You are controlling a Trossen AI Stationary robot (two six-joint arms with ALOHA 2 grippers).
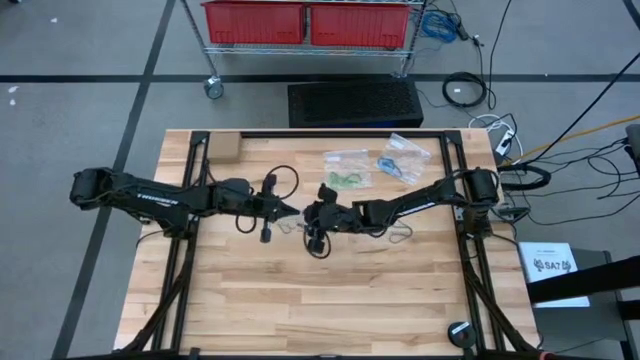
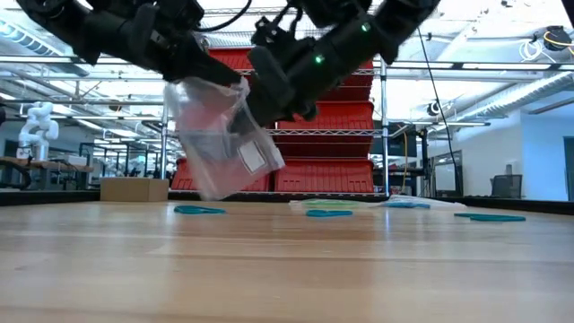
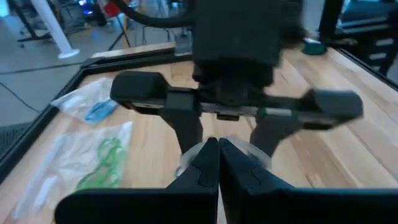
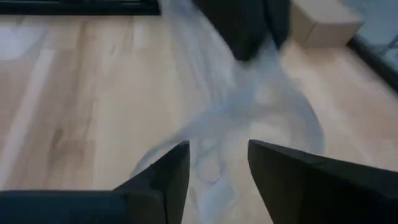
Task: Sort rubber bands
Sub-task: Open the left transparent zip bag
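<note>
High view first, going left to right: left gripper [image 1: 290, 210] sits mid-table, fingers pinched tight on the edge of a clear plastic bag [image 2: 218, 135]; the low view shows that bag hanging off the wood, lifted. Just right of it, nearly tip to tip, right gripper [image 1: 310, 213] has its fingers parted. In the right wrist view they stand apart with the bag film [image 4: 236, 118] just ahead and between them, so it reads as released, not gripping. Can't see any band inside the lifted bag, too blurry to call. Past the grippers toward the far edge: one bag holding green rubber bands [image 1: 346, 180], and right of it another holding blue rubber bands [image 1: 390, 166]; left wrist view shows both the same way, green [image 3: 102, 165] and blue [image 3: 99, 110] each inside its own clear bag. So two colours look bagged. Still loose on the table per the low view: teal rubber bands [image 2: 199, 210], another [image 2: 328, 213] near centre, one more [image 2: 491, 217] far right, all flat on the wood and well apart from each other. My read: roughly two thirds done, third bag is being held open-ish for the teal ones, and all the visible teal loops still need picking and dropping in. Risk is the bag mouth collapsing with only one gripper holding.
</note>
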